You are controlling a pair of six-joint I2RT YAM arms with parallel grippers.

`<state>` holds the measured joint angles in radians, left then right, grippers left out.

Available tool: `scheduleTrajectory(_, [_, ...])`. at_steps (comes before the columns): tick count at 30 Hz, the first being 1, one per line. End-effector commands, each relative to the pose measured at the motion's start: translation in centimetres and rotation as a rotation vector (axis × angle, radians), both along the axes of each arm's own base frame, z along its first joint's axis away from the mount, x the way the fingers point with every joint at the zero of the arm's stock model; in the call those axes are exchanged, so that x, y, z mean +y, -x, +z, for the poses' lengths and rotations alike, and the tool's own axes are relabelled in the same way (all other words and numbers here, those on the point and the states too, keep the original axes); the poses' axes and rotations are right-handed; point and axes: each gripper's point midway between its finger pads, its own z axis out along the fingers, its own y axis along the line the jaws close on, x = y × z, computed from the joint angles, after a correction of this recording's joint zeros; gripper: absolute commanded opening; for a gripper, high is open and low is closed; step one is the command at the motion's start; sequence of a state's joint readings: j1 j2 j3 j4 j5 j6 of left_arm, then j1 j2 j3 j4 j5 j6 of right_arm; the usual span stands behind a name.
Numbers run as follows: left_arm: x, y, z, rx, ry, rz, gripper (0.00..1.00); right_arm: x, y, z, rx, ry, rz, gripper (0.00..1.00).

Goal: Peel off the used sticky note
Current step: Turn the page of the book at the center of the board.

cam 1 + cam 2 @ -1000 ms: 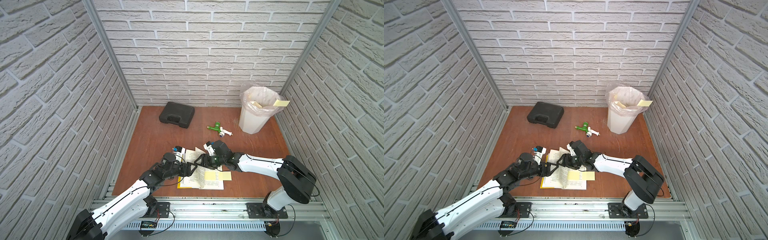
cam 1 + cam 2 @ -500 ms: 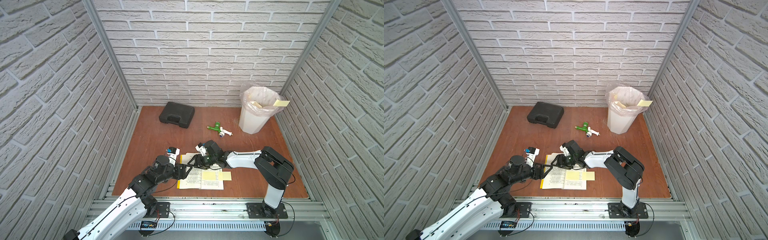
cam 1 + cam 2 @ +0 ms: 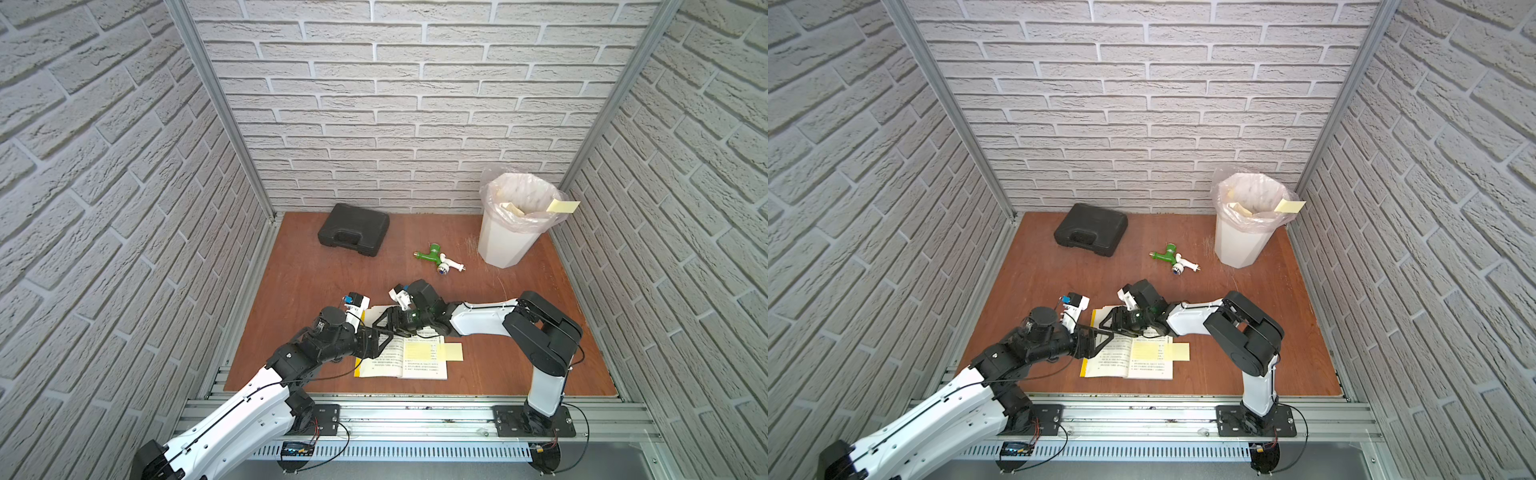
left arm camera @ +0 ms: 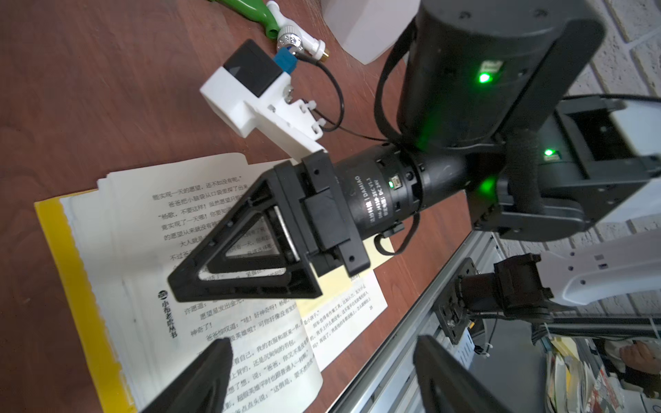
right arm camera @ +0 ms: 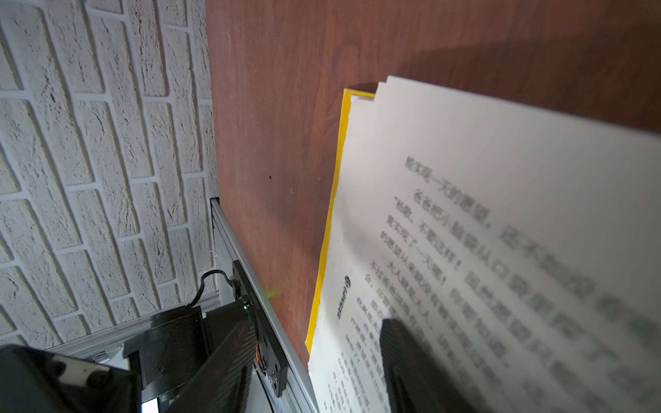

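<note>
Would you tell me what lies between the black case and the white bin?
A green tap lies there on the table, nearer the bin, in both top views.

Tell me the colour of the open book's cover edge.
Yellow. The cover edge shows best in the right wrist view, running beside the white pages.

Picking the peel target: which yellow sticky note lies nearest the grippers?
The pale yellow sticky note on the right page of the open yellow-covered book; another sticks out past the book's right edge, and the rest are away at the white plastic-lined bin.

White-and-black left arm (image 3: pixel 249 409) and right arm (image 3: pixel 484 322)
Black joint housings (image 4: pixel 500 53), green LEDs (image 4: pixel 483 77), thin black cables (image 4: pixel 338 96), white camera mount (image 4: pixel 257 107) with blue plug (image 4: pixel 286 66).
</note>
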<state>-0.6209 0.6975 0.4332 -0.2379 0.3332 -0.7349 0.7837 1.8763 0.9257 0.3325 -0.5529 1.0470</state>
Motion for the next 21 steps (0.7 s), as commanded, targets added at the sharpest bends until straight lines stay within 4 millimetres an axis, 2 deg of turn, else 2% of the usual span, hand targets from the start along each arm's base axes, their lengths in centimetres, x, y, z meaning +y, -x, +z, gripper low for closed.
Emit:
scheduleTrajectory(1, [-1.8,0.1,0.2,-0.049,0.036,-0.072,0.83,0.4,-0.8,0.2,-0.003,-0.058,-0.055,0.61])
scheduleTrajectory(11, [-4.0,1.2,-3.0,-0.021,-0.029,-0.156,0.79,1.3,-2.9,1.2,0.034,-0.212,-0.133,0.55])
scheduleTrajectory(12, [-4.1,1.2,-3.4,-0.018,-0.039,-0.157,0.79,1.3,-3.0,0.2,0.052,-0.204,-0.138,0.54])
scheduleTrajectory(14, [-4.4,1.1,-4.1,-0.012,-0.052,-0.158,0.78,1.5,-3.2,0.1,0.057,-0.211,-0.144,0.54])
scheduleTrajectory(21, [-5.5,1.0,-7.3,0.043,-0.084,-0.167,0.77,1.6,-3.9,1.5,0.033,-0.222,-0.161,0.53])
